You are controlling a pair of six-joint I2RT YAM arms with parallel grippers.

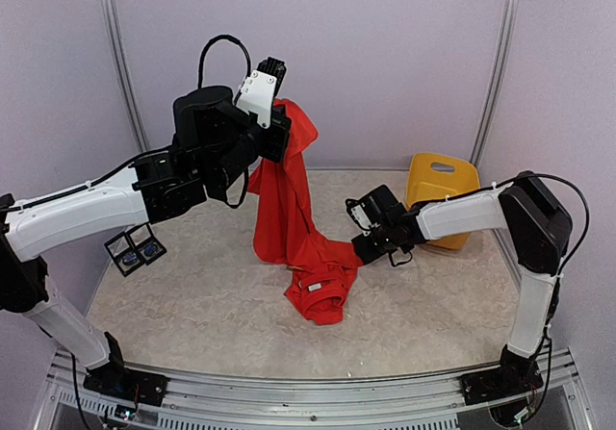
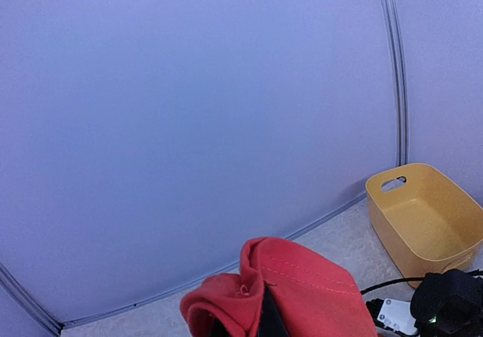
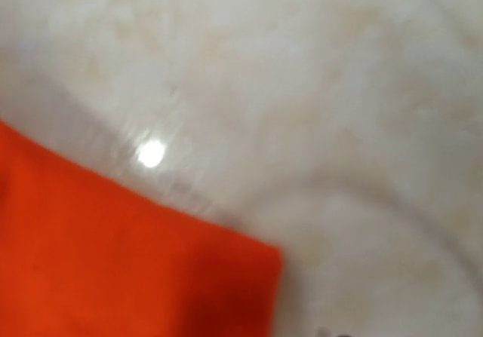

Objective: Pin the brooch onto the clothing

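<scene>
Aloft, the left gripper (image 1: 281, 127) clenches the soft bright red T-shirt (image 1: 284, 209); the right gripper (image 1: 362, 249), at two o'clock of its crumpled end, has an unreadable grip.

The table (image 1: 192, 315) has a pale, speckled beige top, with grey walls at its far and side edges. Near the centre, the lower part of a red shirt (image 1: 322, 290) lies bunched on it, collar label up; the rest rises off the top toward 11 o'clock. A yellow basket (image 1: 441, 185) stands at 2 o'clock, close to the far wall. At 9 o'clock a small open black case (image 1: 135, 249) lies near the left edge, something bluish in each half.
</scene>
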